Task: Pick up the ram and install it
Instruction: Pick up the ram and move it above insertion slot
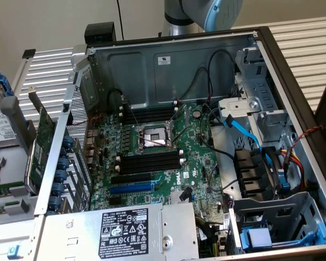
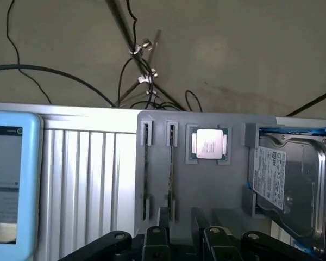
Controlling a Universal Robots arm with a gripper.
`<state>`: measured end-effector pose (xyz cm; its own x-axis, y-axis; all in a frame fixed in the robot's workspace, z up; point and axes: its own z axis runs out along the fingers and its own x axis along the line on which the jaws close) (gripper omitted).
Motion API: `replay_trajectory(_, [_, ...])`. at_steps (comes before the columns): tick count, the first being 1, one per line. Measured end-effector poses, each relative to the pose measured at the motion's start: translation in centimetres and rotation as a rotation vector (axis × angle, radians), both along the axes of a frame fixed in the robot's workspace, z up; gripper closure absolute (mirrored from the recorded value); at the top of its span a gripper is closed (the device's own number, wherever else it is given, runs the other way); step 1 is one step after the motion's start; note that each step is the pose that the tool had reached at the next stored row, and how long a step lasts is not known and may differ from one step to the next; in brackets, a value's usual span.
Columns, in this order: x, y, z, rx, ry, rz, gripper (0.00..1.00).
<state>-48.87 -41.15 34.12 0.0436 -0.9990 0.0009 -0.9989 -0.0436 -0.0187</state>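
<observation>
Two ram sticks stand on edge in holders of a grey tray (image 2: 206,185): one ram (image 2: 146,171) and a second ram (image 2: 171,171) beside it, each seen as a thin dark line. My gripper (image 2: 180,220) hangs above the tray's near edge, short of the second stick, open, with nothing between its dark fingers (image 2: 162,231). In the exterior view the open computer case (image 1: 168,65) shows the green motherboard (image 1: 152,168) with empty black memory slots (image 1: 149,161) on both sides of the processor socket (image 1: 151,138). The arm (image 1: 198,13) rises behind the case.
A processor chip (image 2: 209,144) and a hard drive (image 2: 288,179) sit in the same tray as the ram. A pale blue device (image 2: 11,179) lies on the slatted table (image 2: 89,179). A green expansion card (image 1: 41,149) stands outside the case's wall. Cables (image 1: 244,130) cross the case.
</observation>
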Motion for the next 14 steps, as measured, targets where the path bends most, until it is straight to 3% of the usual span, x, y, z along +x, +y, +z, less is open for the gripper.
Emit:
replay_trajectory(8, [0.1, -1.1, -1.41, 0.0001, -0.0002, 0.024, 0.69])
replay_trajectory(10, [0.2, -1.32, -1.76, 0.0, 0.0, 0.03, 0.62])
replay_trajectory(14, [0.5, -1.84, -2.49, 0.0, 0.0, 0.039, 0.62])
